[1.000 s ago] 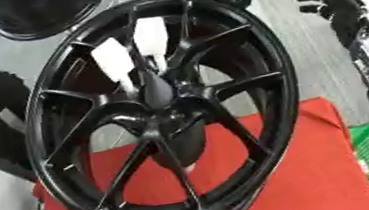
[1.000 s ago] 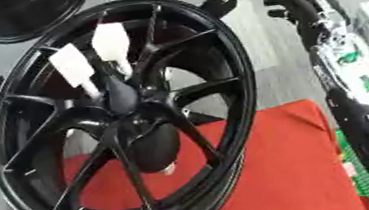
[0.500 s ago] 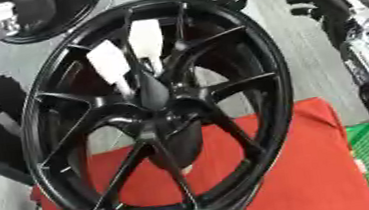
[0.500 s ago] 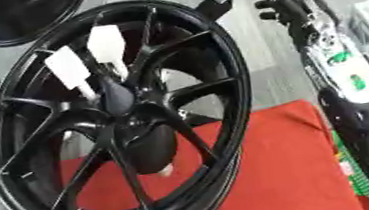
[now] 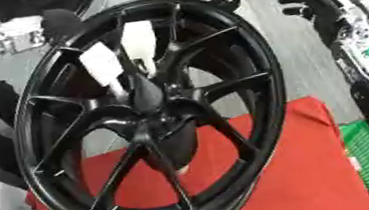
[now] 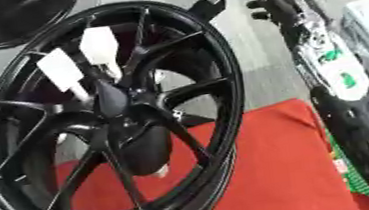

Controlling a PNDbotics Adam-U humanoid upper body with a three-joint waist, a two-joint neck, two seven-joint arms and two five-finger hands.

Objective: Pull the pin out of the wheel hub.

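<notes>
Against the pictures of a second ago, one new thing is seen: the left hand [image 5: 5, 32] is now found at the upper left, just beside the outer rim of the black wheel [image 5: 259, 75], having moved further in from that corner. The whole picture is also shifted a little, so part of this is put down to the head. The two white-handled pins [image 5: 102, 65] are unchanged relative to the spokes – both are seated by the wheel hub [image 5: 146, 95]. Nothing is pulled yet; the approach is judged to be under way, with the left hand the likelier one to be used.

Whether the left hand's fingers are curled or straight cannot be told. The right hand [image 6: 265, 2] is held at the upper right, well apart from the wheel, its fingers relaxed and nothing held in them.

The wheel is stood on a red mat [image 5: 294, 179], leaned over with its face turned up towards the head. Each pin's long axis is laid from the hub outward: the left pin is slanted up and to the left, the second pin [image 5: 138, 38] is set nearly upright beside it, handles at the far end – thin shafts running down to the hub. A pull along that same line, away from the hub, is judged to be called for. A small white tip [image 5: 183, 169] is seen below the hub; what it is cannot be made out.
</notes>
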